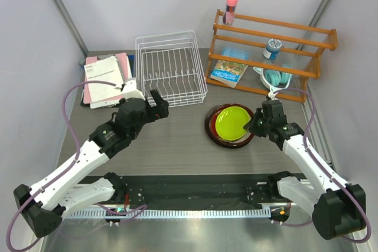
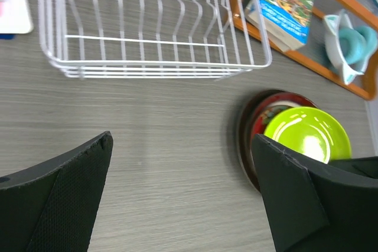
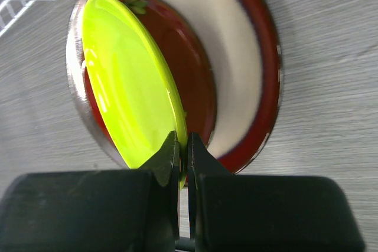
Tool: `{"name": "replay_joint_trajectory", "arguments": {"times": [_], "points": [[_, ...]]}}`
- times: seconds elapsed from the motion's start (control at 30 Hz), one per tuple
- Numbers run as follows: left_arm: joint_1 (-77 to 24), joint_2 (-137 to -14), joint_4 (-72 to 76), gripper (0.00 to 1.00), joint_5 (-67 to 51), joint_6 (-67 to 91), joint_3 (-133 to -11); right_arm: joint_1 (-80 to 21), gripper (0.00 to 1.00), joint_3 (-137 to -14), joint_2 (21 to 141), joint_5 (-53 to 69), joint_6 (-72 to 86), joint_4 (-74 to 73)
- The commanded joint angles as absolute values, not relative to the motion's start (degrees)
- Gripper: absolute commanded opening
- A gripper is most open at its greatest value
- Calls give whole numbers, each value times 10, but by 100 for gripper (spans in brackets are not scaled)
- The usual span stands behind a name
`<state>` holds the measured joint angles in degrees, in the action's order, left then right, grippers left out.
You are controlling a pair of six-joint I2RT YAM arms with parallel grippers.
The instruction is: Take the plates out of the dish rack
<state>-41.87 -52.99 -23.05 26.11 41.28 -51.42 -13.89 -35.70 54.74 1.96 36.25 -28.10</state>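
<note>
Grey wood-grain worktop runs between pale walls, with the dish rack, a white wire rectangular basket with thin upright dividers, standing at the back middle. Beside it on the right stands an orange-brown wooden shelf, and a pile of papers lies on its left. The left arm is bent at the elbow, its white forearm slanting up and inward. Its black left tool hangs just short of the rack's near edge, its matte, wedge-shaped fingers wide apart with nothing between them. The right arm reaches from its base inward to the right edge of a stack of round plates on the worktop, to the right of the rack and in front of the shelf. The right tool is closed on the rim of the glossy lime green plate, which sits tilted over the stack. Below it lies the smaller red plate with a bit of floral pattern showing, then the shiny dark-red-rimmed plate with its cream centre. A sliver of grey rim shows at the stack's left edge.
</note>
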Motion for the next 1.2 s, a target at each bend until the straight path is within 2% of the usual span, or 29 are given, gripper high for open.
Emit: {"name": "replay_joint_trajectory", "arguments": {"times": [0.0,0.13,0.17,0.27,0.3,0.37,0.47,0.53,0.6,0.73,0.8,1.07,1.17], "points": [[-418,-500,-251,100,334,403,-498,-128,1,-359,570,13,346,-259],[-418,-491,-258,100,343,402,-493,-122,1,-357,592,26,345,-247],[-418,-492,-258,100,342,400,-493,-122,5,-358,598,37,343,-240],[-419,-498,-258,99,342,399,-494,-121,19,-364,611,42,340,-239],[-418,-502,-260,99,341,400,-495,-121,27,-365,612,40,339,-240],[-418,-505,-258,100,340,400,-495,-121,34,-366,607,40,335,-240],[-419,-509,-256,100,335,394,-494,-121,50,-372,595,30,335,-247],[-418,-513,-257,99,336,393,-497,-120,66,-374,591,26,333,-251],[-418,-516,-256,100,336,390,-497,-121,70,-379,584,20,329,-259],[-418,-521,-267,100,348,395,-502,-121,92,-396,556,3,310,-283],[-418,-521,-269,99,356,395,-504,-121,99,-409,530,-23,289,-284],[-418,-518,-274,100,417,354,-525,-120,100,-403,506,-180,258,-206],[-418,-519,-286,99,454,331,-539,-124,100,-364,507,-236,237,-122]]}}
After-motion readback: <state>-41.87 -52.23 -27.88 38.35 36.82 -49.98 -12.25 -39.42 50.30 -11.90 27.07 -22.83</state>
